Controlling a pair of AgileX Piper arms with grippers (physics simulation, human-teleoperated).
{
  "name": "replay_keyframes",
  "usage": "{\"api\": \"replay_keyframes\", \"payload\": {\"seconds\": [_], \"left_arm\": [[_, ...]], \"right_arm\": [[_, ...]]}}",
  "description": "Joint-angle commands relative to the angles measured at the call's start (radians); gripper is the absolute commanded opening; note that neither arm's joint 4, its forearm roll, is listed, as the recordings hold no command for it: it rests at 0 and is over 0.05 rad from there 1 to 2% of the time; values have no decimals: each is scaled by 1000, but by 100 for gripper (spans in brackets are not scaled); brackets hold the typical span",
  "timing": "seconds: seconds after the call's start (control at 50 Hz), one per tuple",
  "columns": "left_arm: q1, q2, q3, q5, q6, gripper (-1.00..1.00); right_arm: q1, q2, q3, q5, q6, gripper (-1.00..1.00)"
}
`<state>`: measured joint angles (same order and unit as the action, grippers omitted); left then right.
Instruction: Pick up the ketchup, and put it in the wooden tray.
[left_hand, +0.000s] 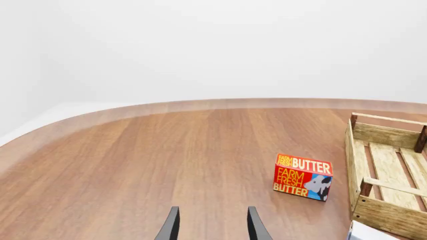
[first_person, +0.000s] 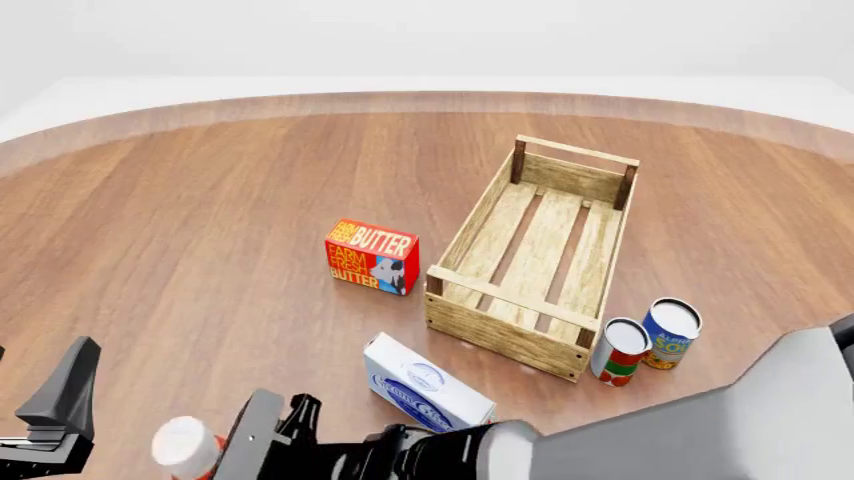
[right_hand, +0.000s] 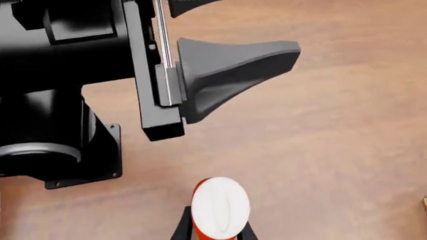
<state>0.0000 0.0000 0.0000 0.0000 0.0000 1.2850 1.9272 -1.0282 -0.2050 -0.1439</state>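
The ketchup (first_person: 186, 444) stands at the near left edge of the table; only its white cap and a bit of red-orange shoulder show. From above, the ketchup cap (right_hand: 220, 202) sits between the two dark fingers of my right gripper (right_hand: 217, 231), which is open around the bottle's neck. My right gripper (first_person: 227, 448) reaches across from the right. My left gripper (left_hand: 213, 227) is open with nothing between its fingers, and sits just left of the bottle (first_person: 56, 415). The wooden tray (first_person: 462, 236) lies at the middle right, with nothing in it.
A red-orange butter box (first_person: 372, 257) stands left of the tray. A white box (first_person: 424, 386) lies near the tray's near corner. Two tin cans (first_person: 619, 350) (first_person: 670, 333) stand by its right near corner. My right arm's finger (right_hand: 233, 65) is close beside the bottle.
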Motion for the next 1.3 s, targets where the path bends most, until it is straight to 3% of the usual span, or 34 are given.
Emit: {"api": "replay_keyframes", "payload": {"seconds": [0.02,0.38,0.68,0.94,0.98,1.04,1.3], "left_arm": [[0,0,0,0,0,100],[0,0,0,0,0,100],[0,0,0,0,0,100],[0,0,0,0,0,100],[0,0,0,0,0,100],[0,0,0,0,0,100],[0,0,0,0,0,100]], "right_arm": [[-72,-102,64,13,-7,-100],[-182,-244,0,194,-64,-100],[-323,-355,-37,265,-87,-100],[-405,-435,-98,363,-77,-100],[-413,-449,-122,387,-30,-100],[-450,-472,-141,417,-56,-100],[-589,-516,-136,420,-53,-100]]}}
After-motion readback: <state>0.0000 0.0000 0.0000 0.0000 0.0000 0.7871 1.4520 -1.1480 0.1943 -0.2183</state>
